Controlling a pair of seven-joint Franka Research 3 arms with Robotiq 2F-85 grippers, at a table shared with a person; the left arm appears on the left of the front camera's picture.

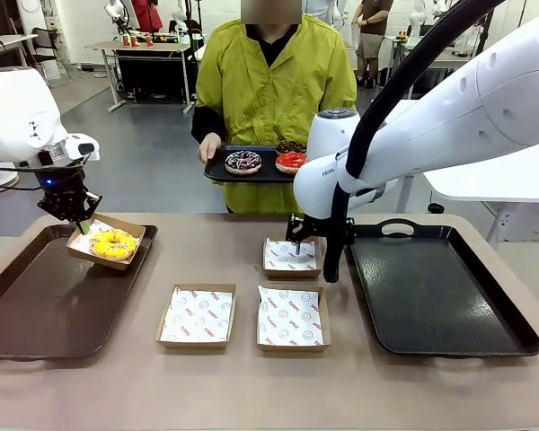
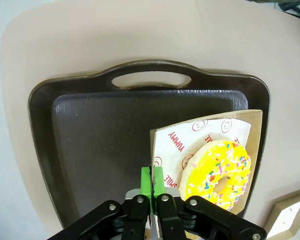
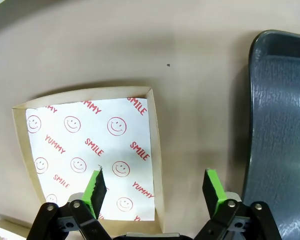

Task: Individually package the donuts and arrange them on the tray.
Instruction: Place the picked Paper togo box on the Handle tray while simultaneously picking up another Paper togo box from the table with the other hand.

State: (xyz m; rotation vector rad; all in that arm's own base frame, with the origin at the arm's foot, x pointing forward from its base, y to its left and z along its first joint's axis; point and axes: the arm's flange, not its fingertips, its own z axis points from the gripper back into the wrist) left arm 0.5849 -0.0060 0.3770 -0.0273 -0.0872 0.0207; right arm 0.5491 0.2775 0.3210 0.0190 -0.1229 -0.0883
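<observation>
Left hand point(image 1: 69, 205): jaws pinched right together on the middle of the left wall of the cardboard box point(image 1: 130, 235) that carries the yellow donut point(image 1: 114, 243).

The box is over the far right corner of the left tray point(image 1: 36, 305), its outer edge just inside that tray's right rim. The gripped side is raised, so the box tilts. Can't tell whether the low side touches the rim.

Seen from the wrist, the donut lies to one side of the hand and the bare tray floor to the other. My guess is that the set-down needs no shift.

Right hand point(image 1: 298, 241): wide open, holding nothing, well right of the left tray, straddling one wall of an empty box point(image 1: 292, 260) on the bench point(image 1: 251, 395).

Purple sprinkled donut point(image 1: 242, 162), red donut point(image 1: 291, 162) and chocolate donut point(image 1: 290, 145) are beyond the left tray and to its right, on a small black tray point(image 1: 217, 171) the person point(image 1: 269, 81) holds.
</observation>
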